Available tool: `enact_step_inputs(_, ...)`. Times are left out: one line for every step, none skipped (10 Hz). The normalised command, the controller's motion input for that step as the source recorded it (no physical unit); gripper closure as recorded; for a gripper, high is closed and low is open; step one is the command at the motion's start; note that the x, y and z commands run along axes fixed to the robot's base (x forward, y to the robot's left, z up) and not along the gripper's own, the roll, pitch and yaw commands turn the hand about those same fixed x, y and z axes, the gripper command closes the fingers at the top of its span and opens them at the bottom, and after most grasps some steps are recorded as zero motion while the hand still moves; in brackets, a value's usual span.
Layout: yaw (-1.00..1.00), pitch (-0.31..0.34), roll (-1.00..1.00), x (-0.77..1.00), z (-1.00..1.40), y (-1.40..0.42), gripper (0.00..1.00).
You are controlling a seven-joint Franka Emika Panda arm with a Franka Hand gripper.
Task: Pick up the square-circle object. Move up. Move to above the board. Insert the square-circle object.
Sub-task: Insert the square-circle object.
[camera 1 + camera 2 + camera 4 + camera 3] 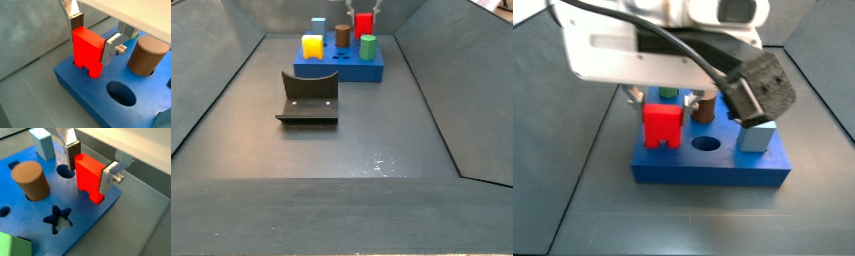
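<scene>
Two silver pincer plates clamp flat red square-circle object over blue board.

No readable text, labels or numbers anywhere (blocks, board, tool all unmarked), no brands, no signs

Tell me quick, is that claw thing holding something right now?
End effector: closed on the square-circle object, over a corner of the board, the object's legs at the board's top face.
</scene>
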Motion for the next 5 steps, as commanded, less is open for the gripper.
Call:
enact_step_inputs(0.27, -0.131, 0.22, 0.00, -0.77, 0.00, 1.00)
enact_step_inputs(0.27, -0.136, 0.19, -0.03, -0.82, 0.00, 1.00)
enact_step_inputs(0.13, -0.067, 0.06, 0.00, -0.36, 0.00, 1.00)
enact_step_inputs(0.00, 0.000, 0.00, 0.00, 0.00, 0.00, 1.00)
enact_step_inputs(0.00, 0.000, 0.00, 0.00, 0.00, 0.00, 1.00)
